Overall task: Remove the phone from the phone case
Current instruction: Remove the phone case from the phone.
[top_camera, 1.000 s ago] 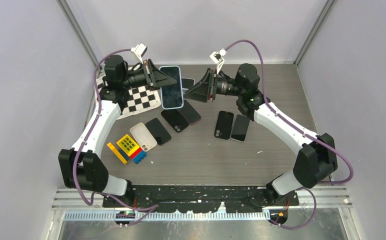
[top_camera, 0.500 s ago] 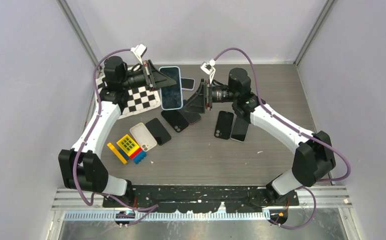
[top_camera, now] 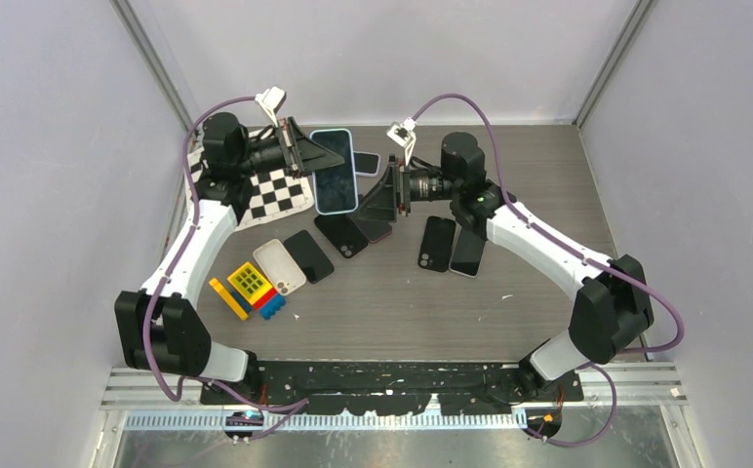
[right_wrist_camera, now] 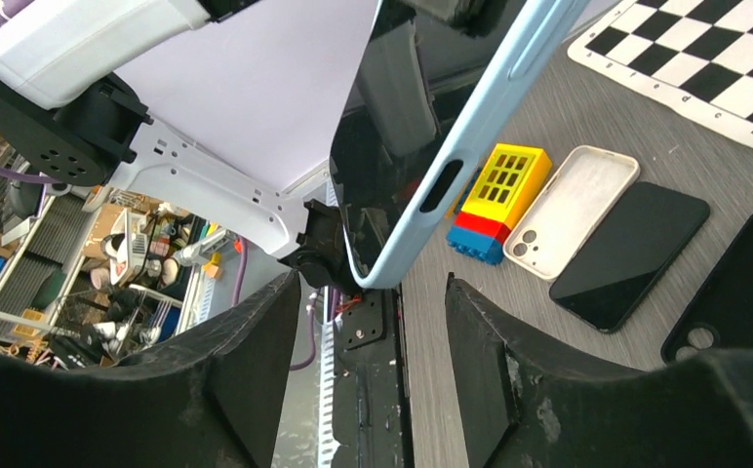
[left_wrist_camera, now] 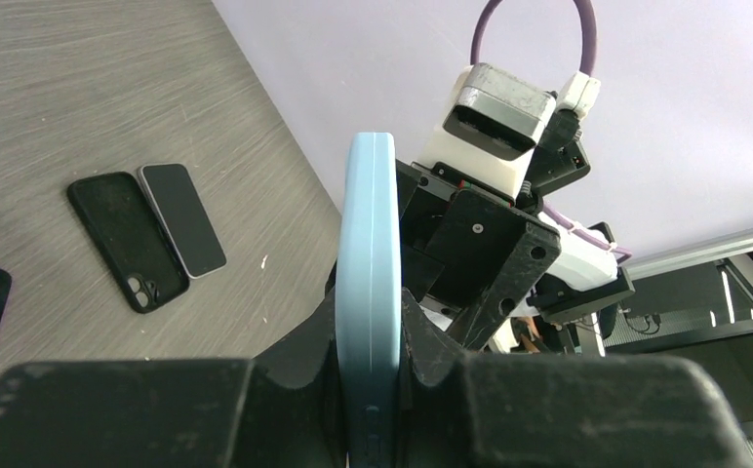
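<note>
A phone [top_camera: 335, 174] in a light blue phone case [left_wrist_camera: 368, 283] is held up above the table, screen facing the top camera. My left gripper [top_camera: 326, 161] is shut on its left long edge; the left wrist view shows both fingers pressed against the case [left_wrist_camera: 370, 341]. My right gripper [top_camera: 367, 198] stands open just right of the phone's lower right corner. In the right wrist view that corner of the case [right_wrist_camera: 421, 210] hangs at the mouth of the right gripper [right_wrist_camera: 373, 322], touching neither finger. The dark screen [right_wrist_camera: 392, 146] shows inside the case rim.
A checkerboard mat [top_camera: 280, 192] lies at the back left. Several loose phones and cases lie flat: a black one [top_camera: 340, 234], a white case [top_camera: 279, 266], a pair [top_camera: 438, 243] under the right arm. Coloured bricks [top_camera: 249, 286] sit front left.
My right arm has lowered its open gripper to the phone's lower right corner. The left gripper and the phone have stayed put.
</note>
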Controlling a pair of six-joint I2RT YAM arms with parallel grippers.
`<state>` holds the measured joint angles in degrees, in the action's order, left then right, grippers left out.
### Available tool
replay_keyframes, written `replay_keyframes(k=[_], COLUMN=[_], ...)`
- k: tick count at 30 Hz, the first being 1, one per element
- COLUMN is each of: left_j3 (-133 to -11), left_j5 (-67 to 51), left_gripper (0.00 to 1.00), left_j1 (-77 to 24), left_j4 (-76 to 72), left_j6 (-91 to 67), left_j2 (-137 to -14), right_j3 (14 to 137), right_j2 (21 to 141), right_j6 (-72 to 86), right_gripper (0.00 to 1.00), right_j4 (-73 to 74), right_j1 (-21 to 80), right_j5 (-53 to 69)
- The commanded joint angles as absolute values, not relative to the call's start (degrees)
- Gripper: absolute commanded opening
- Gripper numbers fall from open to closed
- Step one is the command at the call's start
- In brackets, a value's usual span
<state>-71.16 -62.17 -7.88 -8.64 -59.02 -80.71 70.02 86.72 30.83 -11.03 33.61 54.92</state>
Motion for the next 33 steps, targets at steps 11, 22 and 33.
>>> replay_keyframes(k=[11, 22, 33], left_j3=[-70.79, -71.39, -70.52], left_j5=[-63.59, -64.34, -62.65], left_gripper=[0.0, 0.0, 0.0], left_j1=[-8.18, -12.49, -13.92], left_j4=[-20.87, -21.16, -27.69], left_j6=[-74.8, -84.0, -92.75], left_j2=[-81.63, -86.52, -89.46], right_j3=[74.22, 82.1, 80.88], right_j2=[90.08, 90.49, 90.11], right_j6=[33.41, 2.88, -3.46], right_gripper=[0.18, 0.02, 0.01], right_j4=[-18.61, 12.42, 11.13], right_j1=[33.9, 41.0, 43.12], right_j5=[52.87, 40.89, 29.29])
